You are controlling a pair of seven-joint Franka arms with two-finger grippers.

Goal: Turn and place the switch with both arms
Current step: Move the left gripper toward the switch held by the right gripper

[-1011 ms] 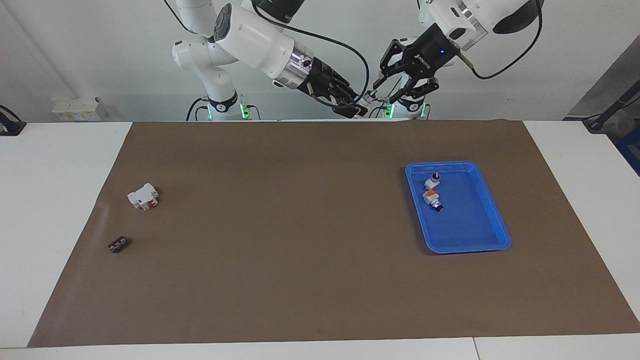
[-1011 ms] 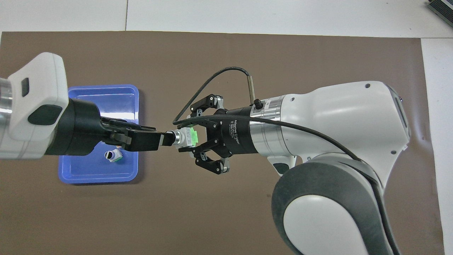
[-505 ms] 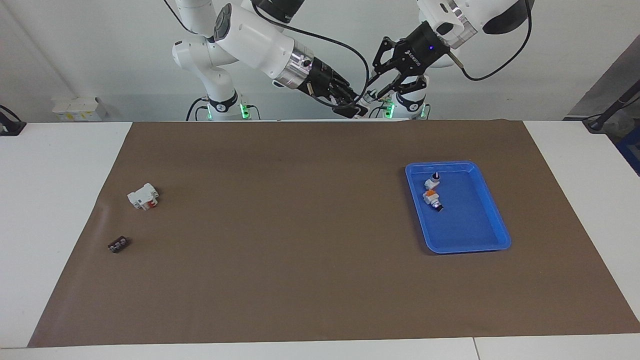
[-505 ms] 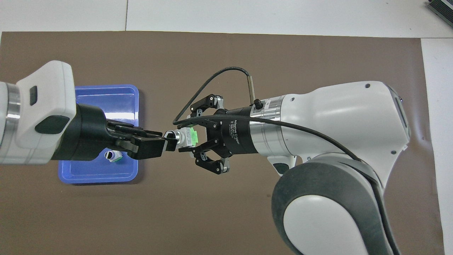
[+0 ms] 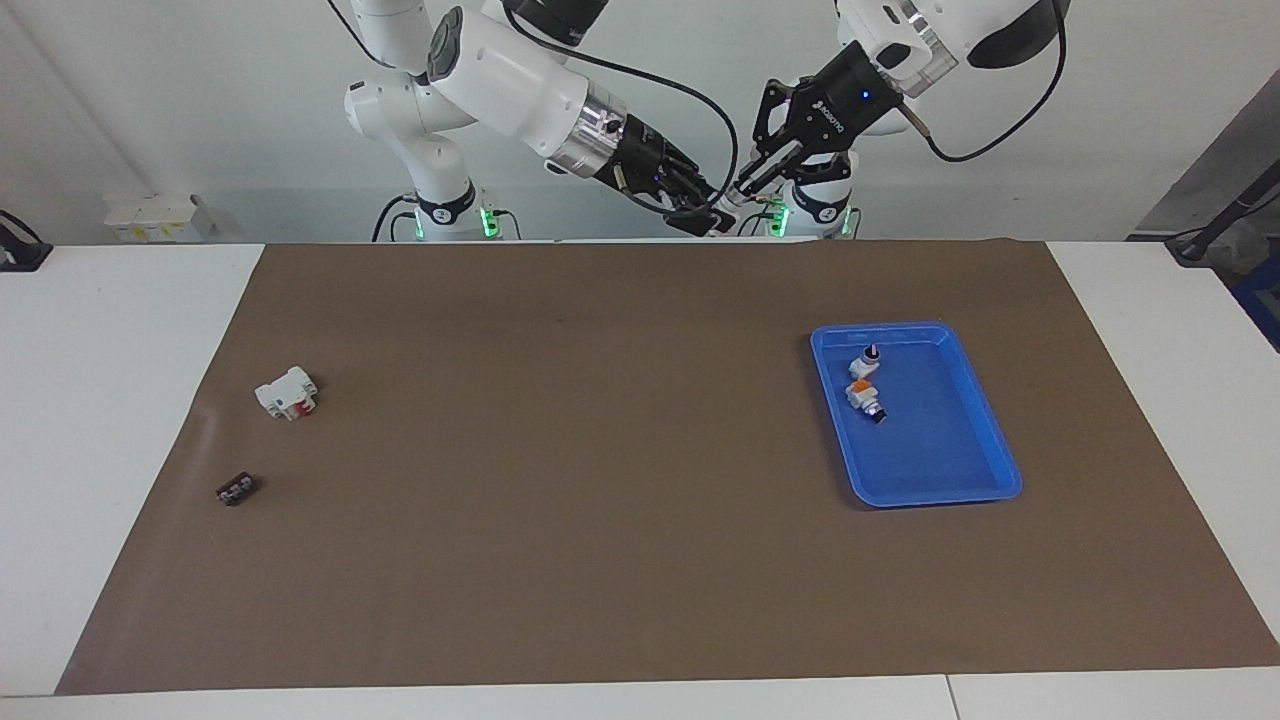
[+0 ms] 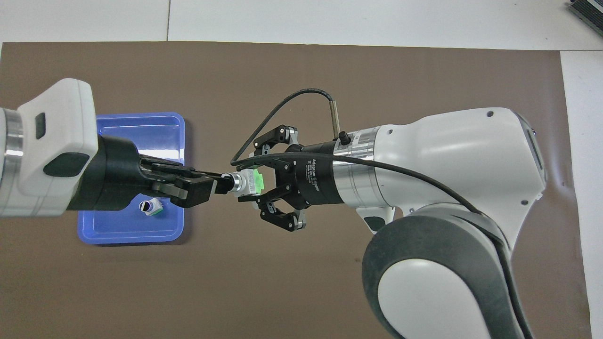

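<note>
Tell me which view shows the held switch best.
The overhead view: the switch shows its green block and silver stem between the left gripper and right gripper. In the facing view it is a small pale spot between the grippers.

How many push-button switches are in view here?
3. One switch hangs between left gripper and right gripper; an orange switch and a white switch lie in the tray.

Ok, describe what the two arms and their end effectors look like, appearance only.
Both arms are glossy white with rounded shells and dark grey joint caps. Each wrist has a silver ring before a black linkage-style two-finger end effector with small white lettering. The right arm carries a looping black cable; so does the left arm. Green lights glow at the bases.
</note>
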